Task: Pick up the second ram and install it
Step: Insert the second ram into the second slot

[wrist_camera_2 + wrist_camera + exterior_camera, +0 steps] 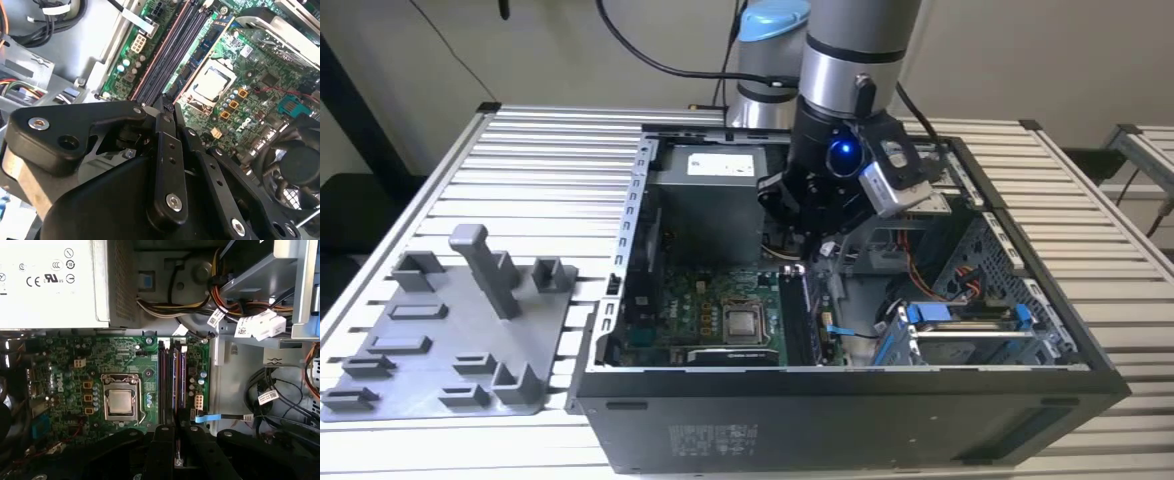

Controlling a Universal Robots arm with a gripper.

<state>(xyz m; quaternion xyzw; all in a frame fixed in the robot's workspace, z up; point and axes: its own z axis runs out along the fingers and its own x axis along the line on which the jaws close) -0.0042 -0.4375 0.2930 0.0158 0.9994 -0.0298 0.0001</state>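
My gripper (822, 248) hangs inside the open computer case, low over the memory slots (172, 385) of the green motherboard (65, 390). Its black fingers (166, 131) are pressed together, jaws shut. A thin dark ram (175, 390) stands on edge in the slots, running straight out from under the fingertips. In the exterior view the same ram (806, 318) is a dark upright strip to the right of the square silver processor chip (744, 322). I cannot tell whether the fingertips touch the board.
The grey power supply (50, 282) and cable bundles (200, 305) crowd the case behind the slots. A drive cage with blue clips (958, 318) sits at the exterior view's right. A grey parts holder (447, 335) lies on the slatted table at the exterior view's left.
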